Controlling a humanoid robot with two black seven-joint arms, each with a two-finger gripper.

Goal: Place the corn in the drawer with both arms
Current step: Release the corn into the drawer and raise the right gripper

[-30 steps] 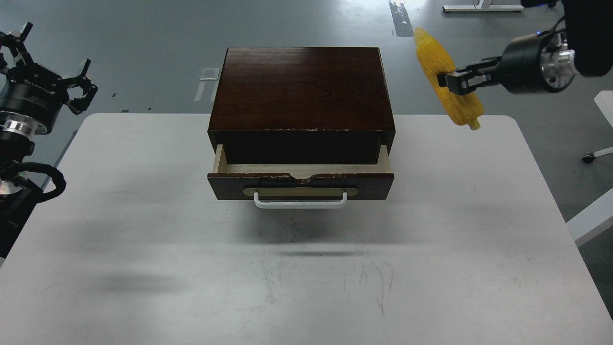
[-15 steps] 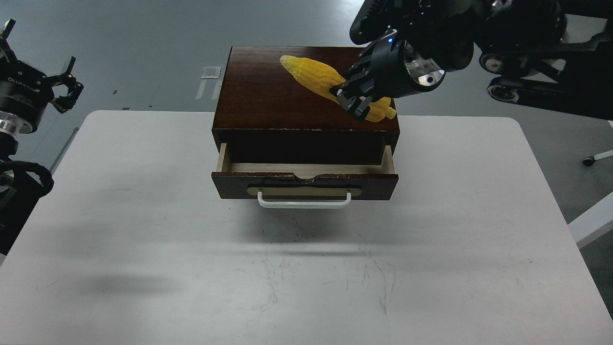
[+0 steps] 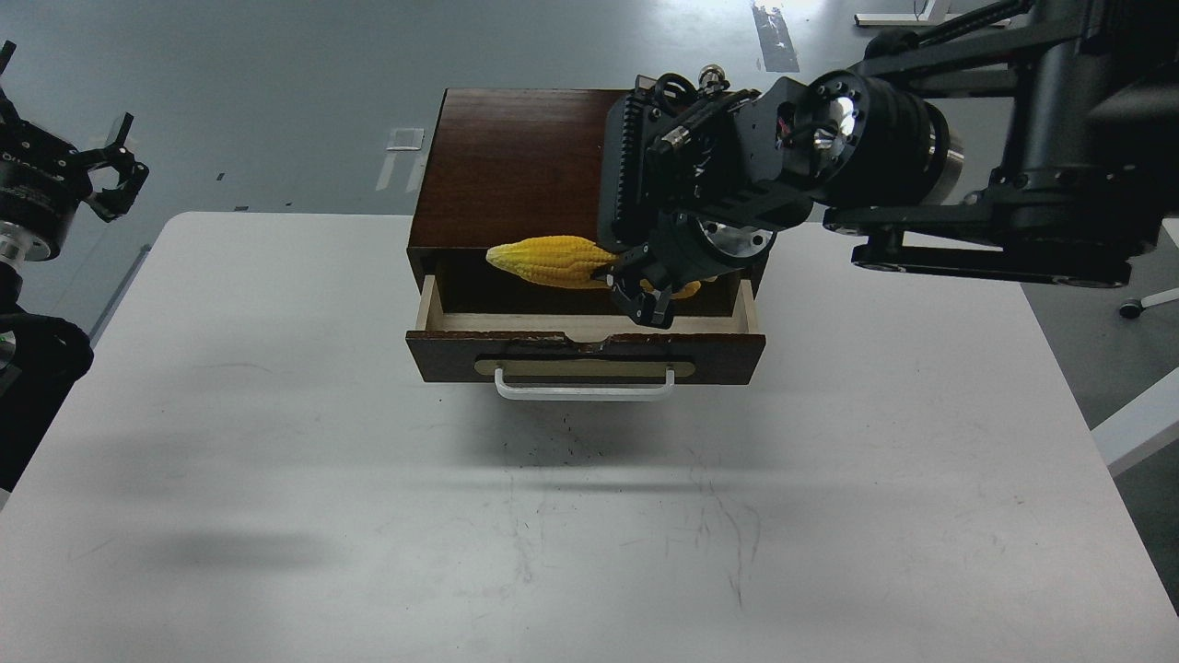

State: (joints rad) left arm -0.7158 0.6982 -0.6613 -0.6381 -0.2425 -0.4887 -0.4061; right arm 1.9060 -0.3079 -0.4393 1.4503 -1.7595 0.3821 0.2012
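The yellow corn [image 3: 553,261] lies sideways, tapered end to the left, held just above the open drawer [image 3: 586,354] of the dark brown box [image 3: 516,166]. My right gripper [image 3: 643,293] is shut on the corn's right end and points down over the drawer's right half. The drawer is pulled partly out, showing its pale wood inside and its white bar handle [image 3: 585,389]. My left gripper [image 3: 109,177] is open and empty, far to the left beyond the table's edge.
The box stands at the back middle of the white table [image 3: 589,516]. My right arm [image 3: 967,184] stretches across from the right, over the box's back right corner. Grey floor lies beyond the table.
My right gripper has carried the corn from the far right, over the box's top, down to just above the open drawer. The left gripper has drifted slightly left.
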